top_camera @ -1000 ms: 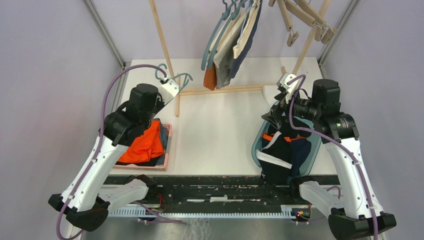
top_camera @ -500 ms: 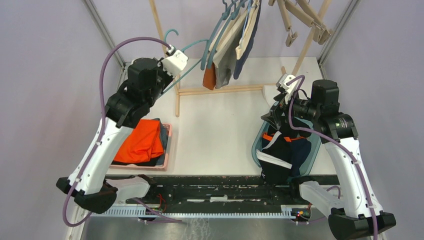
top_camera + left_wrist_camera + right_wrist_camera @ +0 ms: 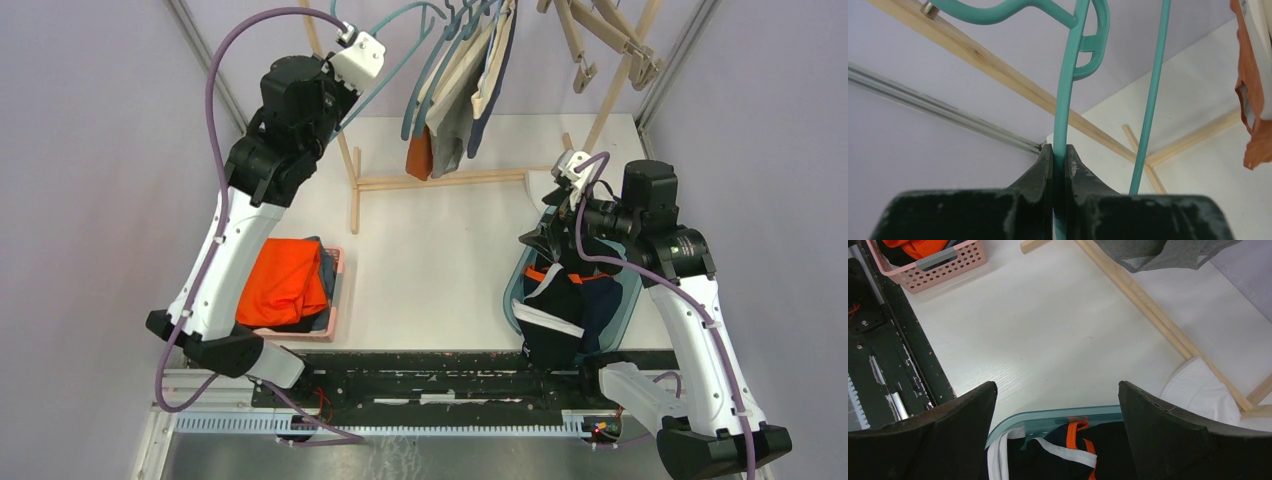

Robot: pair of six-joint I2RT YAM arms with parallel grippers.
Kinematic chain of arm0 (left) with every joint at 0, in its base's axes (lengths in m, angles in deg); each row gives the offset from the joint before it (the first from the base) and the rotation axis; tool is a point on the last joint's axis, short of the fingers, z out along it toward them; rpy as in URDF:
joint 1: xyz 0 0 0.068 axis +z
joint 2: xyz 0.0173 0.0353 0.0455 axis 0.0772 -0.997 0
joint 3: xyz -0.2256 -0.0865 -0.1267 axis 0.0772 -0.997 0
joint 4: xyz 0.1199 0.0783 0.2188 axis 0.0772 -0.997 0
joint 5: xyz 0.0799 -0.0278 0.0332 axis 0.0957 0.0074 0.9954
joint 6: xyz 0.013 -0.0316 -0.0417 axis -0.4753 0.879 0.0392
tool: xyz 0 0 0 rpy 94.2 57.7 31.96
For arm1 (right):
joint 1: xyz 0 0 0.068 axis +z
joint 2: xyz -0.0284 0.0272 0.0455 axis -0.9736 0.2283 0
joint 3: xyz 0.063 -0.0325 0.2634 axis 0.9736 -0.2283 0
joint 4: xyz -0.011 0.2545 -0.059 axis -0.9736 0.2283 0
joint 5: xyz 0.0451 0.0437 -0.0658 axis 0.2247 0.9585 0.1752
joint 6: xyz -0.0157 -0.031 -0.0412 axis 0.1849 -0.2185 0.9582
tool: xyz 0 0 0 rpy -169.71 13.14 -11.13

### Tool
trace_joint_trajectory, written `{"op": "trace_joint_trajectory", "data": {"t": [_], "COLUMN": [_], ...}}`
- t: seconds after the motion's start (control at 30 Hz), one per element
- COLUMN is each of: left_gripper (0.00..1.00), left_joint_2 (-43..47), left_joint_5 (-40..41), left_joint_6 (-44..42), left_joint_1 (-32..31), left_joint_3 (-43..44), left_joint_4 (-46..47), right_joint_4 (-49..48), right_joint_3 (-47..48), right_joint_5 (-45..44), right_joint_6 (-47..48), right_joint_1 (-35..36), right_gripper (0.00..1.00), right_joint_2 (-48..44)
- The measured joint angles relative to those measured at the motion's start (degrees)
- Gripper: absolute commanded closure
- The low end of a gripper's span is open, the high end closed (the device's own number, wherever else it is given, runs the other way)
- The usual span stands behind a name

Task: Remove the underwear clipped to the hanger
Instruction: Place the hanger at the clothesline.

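Left gripper: fingers pressed together on the thin bar of a bare teal hanger. The arm is raised high at back-left, beside the wooden rack.

Right gripper: jaws wide apart, nothing between them, hovering over the rim of the teal tub at front-right.

Hanging underwear: cream, grey, navy and orange pieces on hangers at the rack's top, above the white table.

Loose underwear: black, navy and orange-trimmed pieces heaped in the tub.

Pink basket, front-left, holds a bright orange cloth.
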Motion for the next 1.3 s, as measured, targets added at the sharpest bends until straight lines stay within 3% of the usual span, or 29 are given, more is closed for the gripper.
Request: {"op": "trace_joint_trajectory", "data": {"t": [0.37,0.87,1.3], "left_gripper": [0.97,0.97,0.97], "left_joint_2": [-8.13,-11.61,-15.30], "left_joint_5": [-1.42,-8.74,-9.18], "left_joint_6": [-0.20,-0.13,-0.13], "left_joint_1": [3.91,8.22,8.87], "left_joint_3": [10.05,13.16,15.37], "left_joint_4": [0.02,-0.13,0.33], "right_joint_4": [0.00,0.15,0.90], "right_joint_3": [0.00,-0.02,-0.04], "right_joint_5": [1.66,2.67,2.84], "right_joint_6": [-0.15,-0.24,0.02], "right_joint_1": [0.74,1.90,2.25], "right_gripper": [0.00,0.00,0.00], "right_joint_2": [-0.02,0.04,0.57]}}
